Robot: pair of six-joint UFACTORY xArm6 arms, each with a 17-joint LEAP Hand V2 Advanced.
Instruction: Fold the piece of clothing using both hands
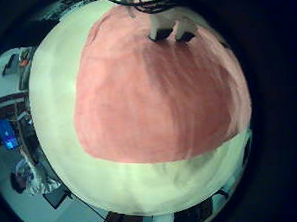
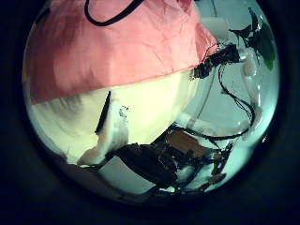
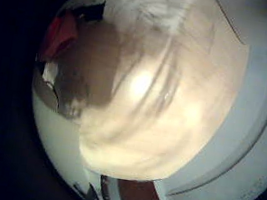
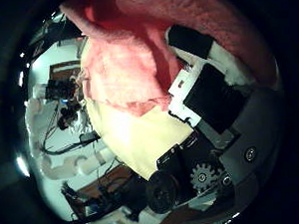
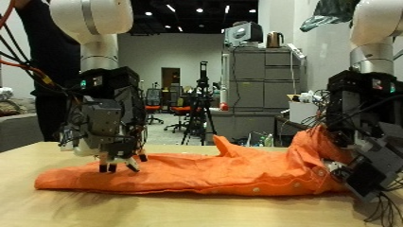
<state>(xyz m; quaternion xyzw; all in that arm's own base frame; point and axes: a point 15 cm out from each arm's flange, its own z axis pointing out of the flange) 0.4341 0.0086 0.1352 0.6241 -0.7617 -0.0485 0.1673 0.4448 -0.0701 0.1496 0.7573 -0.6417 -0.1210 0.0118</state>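
An orange piece of clothing lies stretched out on the pale table. My left hand hangs over the clothing's end with its fingers straight down, just above the fabric, holding nothing. The left little finger side palm view shows the clothing spread flat below, and the left thumb side palm view shows its edge. My right hand is at the other end, where the fabric is bunched and raised against it. In the right thumb side palm view its fingers close on gathered fabric.
A grey cabinet and a tripod stand behind the table. The table's far edge runs near the clothing. The right little finger side palm view is mostly filled by the pale tabletop.
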